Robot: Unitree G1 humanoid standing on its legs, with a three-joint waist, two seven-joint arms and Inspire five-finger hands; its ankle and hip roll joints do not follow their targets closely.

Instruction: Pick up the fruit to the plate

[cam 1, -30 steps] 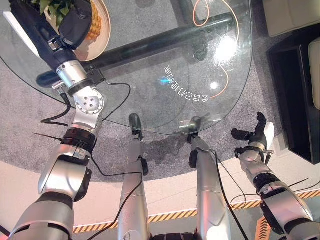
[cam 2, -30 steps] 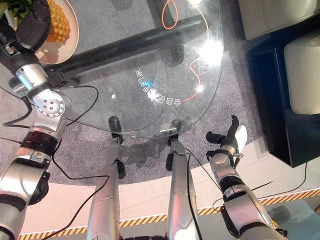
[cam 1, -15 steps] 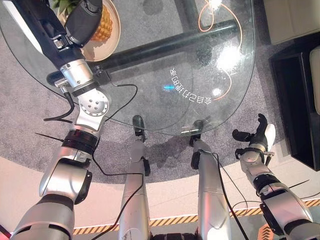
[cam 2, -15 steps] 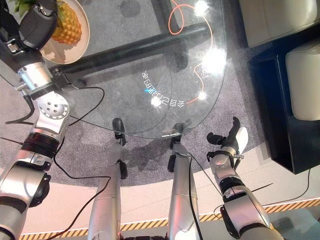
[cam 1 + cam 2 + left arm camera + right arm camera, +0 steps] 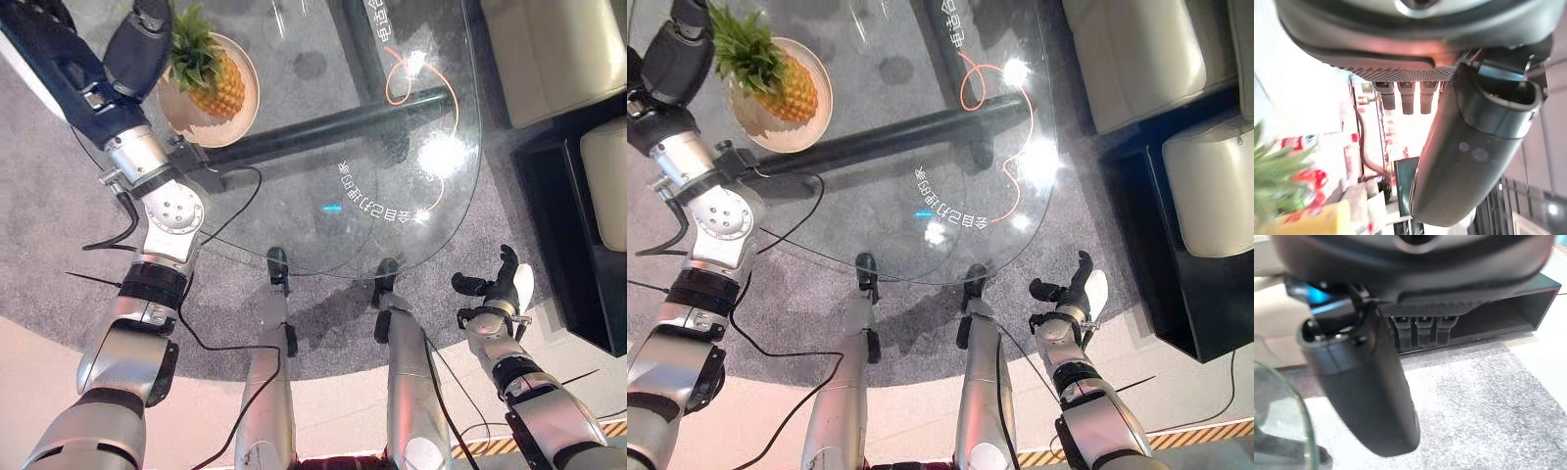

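Glass table (image 5: 372, 147) over grey carpet: pineapple (image 5: 208, 78) now lies free on the plate (image 5: 245, 108), left hand (image 5: 137, 49) lifted off beside it, fingers straight (half a second ago it covered the fruit), right hand (image 5: 495, 287) idle, loosely spread — placement looks done.

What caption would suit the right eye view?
Pineapple lies on the plate; left hand open beside it, right hand idle.
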